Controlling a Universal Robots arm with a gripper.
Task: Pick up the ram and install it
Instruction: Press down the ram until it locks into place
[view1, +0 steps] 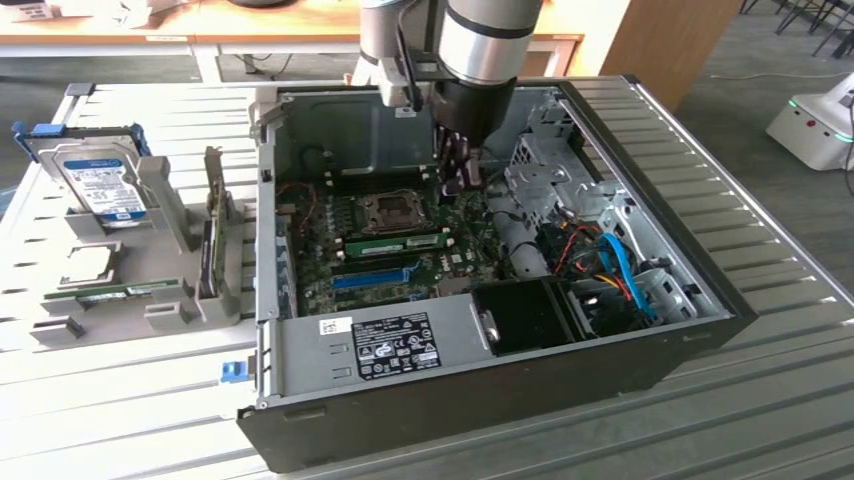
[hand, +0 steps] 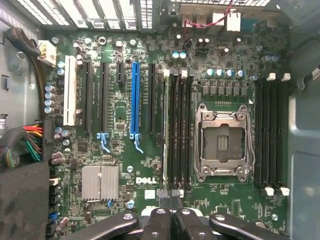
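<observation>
Install step: the ram (view1: 400, 241) stood in its motherboard slot, mid-frame.
Your gripper (view1: 455, 172) hung over one end, fingers together; finishing called for a straight-down press.

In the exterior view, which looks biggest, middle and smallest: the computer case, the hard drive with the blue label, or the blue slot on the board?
1. The computer case, by far the biggest.
2. The hard drive.
3. The blue slot, just a thin short strip.
</observation>
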